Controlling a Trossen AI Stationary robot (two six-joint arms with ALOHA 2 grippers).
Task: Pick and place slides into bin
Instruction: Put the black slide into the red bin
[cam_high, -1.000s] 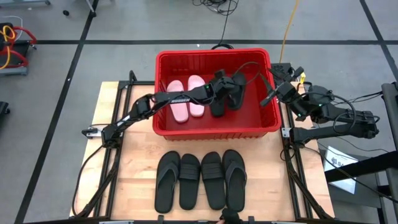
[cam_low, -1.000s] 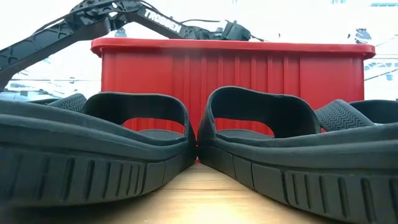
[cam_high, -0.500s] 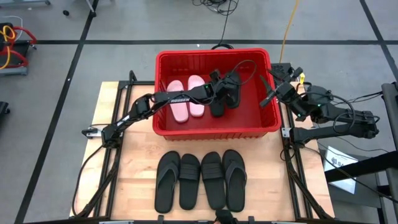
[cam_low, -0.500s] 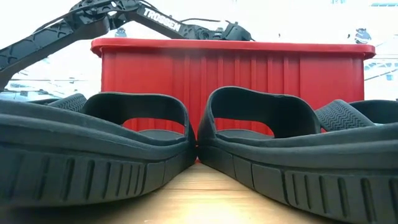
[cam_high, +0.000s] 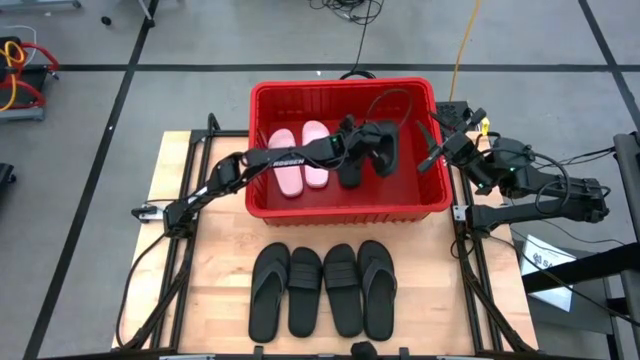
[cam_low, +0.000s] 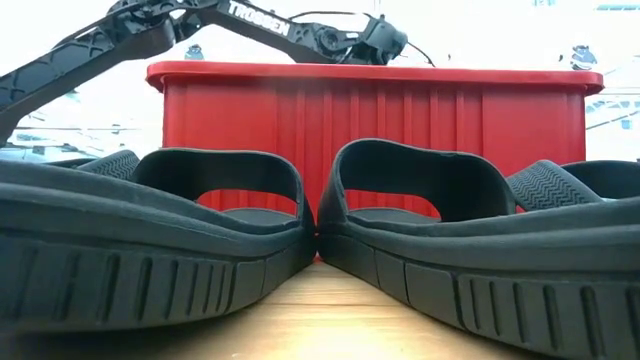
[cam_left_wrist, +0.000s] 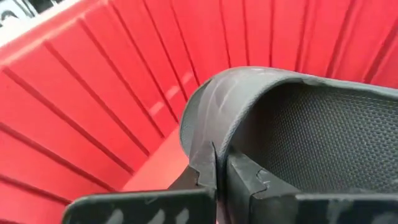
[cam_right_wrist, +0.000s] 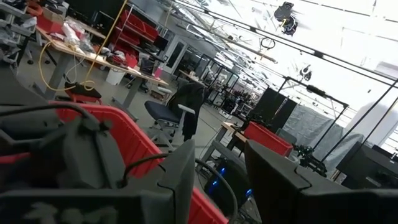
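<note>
The red bin (cam_high: 342, 209) stands at the table's far middle. Inside it, two pale pink slides (cam_high: 300, 157) lie side by side on the floor at the left, with a black slide (cam_high: 349, 172) to their right. My left gripper (cam_high: 366, 139) reaches into the bin from the left and is shut on another black slide (cam_high: 386, 150). Several more black slides (cam_high: 323, 290) lie in a row on the table near the front edge. My right gripper (cam_high: 433, 158) waits open by the bin's right wall, holding nothing. My left gripper pinches the black slide's raised sole rim (cam_left_wrist: 202, 146) between its two fingers (cam_left_wrist: 249, 180). The fingers come from the table's left, slanting a little downward. The slide sits tilted inside the bin, its textured footbed (cam_left_wrist: 323, 143) showing; whether its far end touches the floor I cannot tell.
The low view looks past two black slides (cam_low: 150, 240) (cam_low: 470, 240) to the bin's ribbed front wall (cam_low: 400, 110), with the left arm (cam_low: 270, 22) above the rim. Bare wood lies left and right of the row on the table (cam_high: 200, 250).
My left gripper has risen a little inside the bin and rolled about its own axis, staying shut. The black slide in it has turned about with it and now stands slightly closer to the bin's right wall.
</note>
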